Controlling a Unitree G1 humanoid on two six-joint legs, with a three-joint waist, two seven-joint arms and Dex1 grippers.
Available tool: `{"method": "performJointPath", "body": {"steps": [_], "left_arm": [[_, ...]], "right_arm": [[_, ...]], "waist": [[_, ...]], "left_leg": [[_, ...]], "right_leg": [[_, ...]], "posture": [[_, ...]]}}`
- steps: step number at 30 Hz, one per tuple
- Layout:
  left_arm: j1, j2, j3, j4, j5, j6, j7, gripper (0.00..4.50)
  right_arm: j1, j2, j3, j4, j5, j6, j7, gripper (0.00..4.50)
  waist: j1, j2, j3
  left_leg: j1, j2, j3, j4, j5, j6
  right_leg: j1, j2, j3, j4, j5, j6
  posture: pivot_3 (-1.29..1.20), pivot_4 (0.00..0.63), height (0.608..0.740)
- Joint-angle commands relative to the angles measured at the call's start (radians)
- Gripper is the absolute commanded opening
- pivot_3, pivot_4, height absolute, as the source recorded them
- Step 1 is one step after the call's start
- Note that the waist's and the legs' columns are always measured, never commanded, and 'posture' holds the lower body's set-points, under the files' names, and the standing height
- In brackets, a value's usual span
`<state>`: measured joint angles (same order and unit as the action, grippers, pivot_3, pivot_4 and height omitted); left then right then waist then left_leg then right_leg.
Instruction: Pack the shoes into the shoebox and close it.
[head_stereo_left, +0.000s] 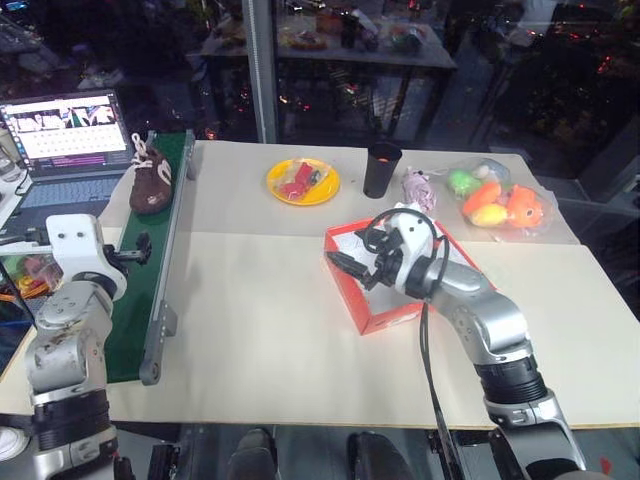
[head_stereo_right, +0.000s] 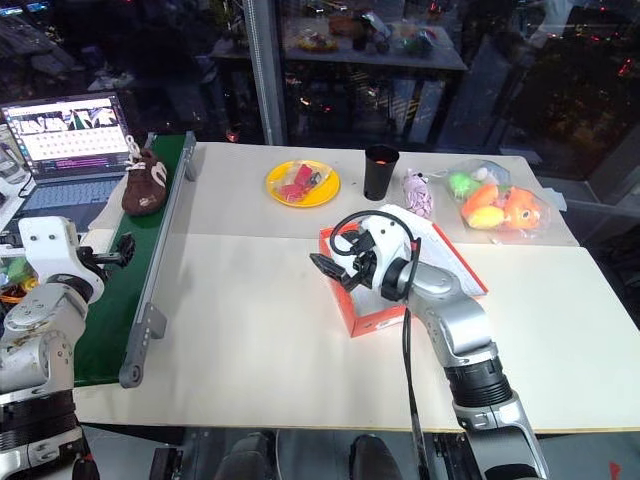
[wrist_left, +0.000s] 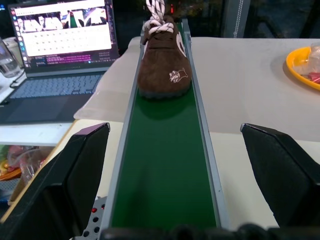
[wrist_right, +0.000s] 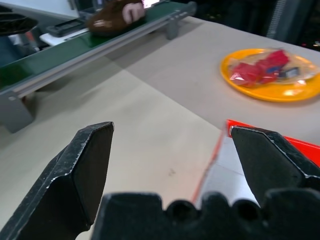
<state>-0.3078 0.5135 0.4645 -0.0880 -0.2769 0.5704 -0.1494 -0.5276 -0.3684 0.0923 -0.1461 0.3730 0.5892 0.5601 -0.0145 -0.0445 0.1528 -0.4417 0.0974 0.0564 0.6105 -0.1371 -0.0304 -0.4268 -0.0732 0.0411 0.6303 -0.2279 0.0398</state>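
While both grippers (head_stereo_left: 140, 249) (head_stereo_left: 345, 264) gape empty, you see the shoebox (head_stereo_left: 385, 315) mid-frame on the table (head_stereo_left: 270, 340), shoe (head_stereo_left: 151, 180) on the conveyor (head_stereo_left: 135, 330) upper left.

Pale table (head_stereo_left: 260, 330), dark glass wall (head_stereo_left: 160, 50) behind.

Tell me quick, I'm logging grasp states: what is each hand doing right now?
Left hand: open, empty, lined up along the green conveyor toward the shoe.
Right hand: open, empty, at the shoebox edge.
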Motion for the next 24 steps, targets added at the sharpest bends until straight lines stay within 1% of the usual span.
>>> {"method": "performJointPath", "body": {"steps": [1,10,14,19,21,22,23,24], "left_arm": [[-0.040,0.000,-0.001,0.010,0.010,-0.028,0.021,4.50],[-0.174,0.025,-0.047,0.242,0.055,-0.121,0.020,4.50],[-0.220,0.037,-0.060,0.329,0.061,-0.138,0.005,4.50],[-0.283,0.062,-0.072,0.484,0.071,-0.169,-0.011,4.50],[-0.296,0.072,-0.078,0.537,0.077,-0.150,-0.014,4.50],[-0.294,0.073,-0.079,0.549,0.075,-0.133,-0.016,3.99],[-0.289,0.068,-0.082,0.549,0.068,-0.109,-0.025,3.88],[-0.285,0.063,-0.083,0.543,0.065,-0.098,-0.028,3.55]], "right_arm": [[-0.004,-0.010,-0.041,-0.027,0.006,-0.011,0.000,4.44],[0.001,-0.028,-0.048,-0.056,0.012,0.009,0.016,4.44],[0.008,-0.042,-0.054,-0.072,0.017,0.018,0.019,4.44],[0.009,-0.051,-0.059,-0.094,0.016,0.037,0.009,4.44],[0.012,-0.056,-0.058,-0.103,0.011,0.044,0.004,4.44],[0.013,-0.059,-0.058,-0.107,0.010,0.047,0.001,4.50],[0.015,-0.062,-0.060,-0.112,0.009,0.051,-0.001,4.50],[0.017,-0.065,-0.062,-0.116,0.009,0.054,-0.002,4.50]], "waist": [[0.001,0.000,0.000],[0.002,0.000,0.000],[0.002,0.000,0.000],[-0.001,0.000,0.000],[0.000,0.000,0.000],[0.000,0.000,0.000],[0.001,0.000,0.000],[0.001,0.000,0.000]], "left_leg": [[0.000,0.000,0.000,0.000,0.000,0.000],[0.000,0.000,0.000,0.001,0.000,0.000],[0.000,0.000,0.000,0.000,0.000,0.000],[0.000,0.000,0.000,0.000,0.000,0.000],[0.000,0.000,0.000,0.000,0.000,0.000],[0.000,0.000,0.000,0.000,0.000,0.000],[0.000,0.000,0.000,0.000,0.000,0.000],[0.000,0.000,0.000,0.000,0.000,0.000]], "right_leg": [[0.000,0.000,0.000,0.000,0.000,0.000],[0.001,0.000,0.000,0.000,0.000,0.001],[0.001,0.000,0.000,0.000,0.000,0.001],[0.000,0.001,0.000,0.000,0.000,0.001],[0.000,0.001,0.000,0.000,0.000,0.001],[0.000,0.001,0.000,0.000,0.000,0.001],[0.000,0.001,0.000,0.000,0.000,0.001],[0.000,0.001,0.000,0.000,0.000,0.001]], "posture": [[0.00,0.150,0.736],[0.00,0.150,0.736],[0.00,0.150,0.736],[0.00,0.150,0.736],[0.00,0.150,0.736],[0.00,0.150,0.736],[0.00,0.150,0.736],[0.00,0.150,0.736]]}}
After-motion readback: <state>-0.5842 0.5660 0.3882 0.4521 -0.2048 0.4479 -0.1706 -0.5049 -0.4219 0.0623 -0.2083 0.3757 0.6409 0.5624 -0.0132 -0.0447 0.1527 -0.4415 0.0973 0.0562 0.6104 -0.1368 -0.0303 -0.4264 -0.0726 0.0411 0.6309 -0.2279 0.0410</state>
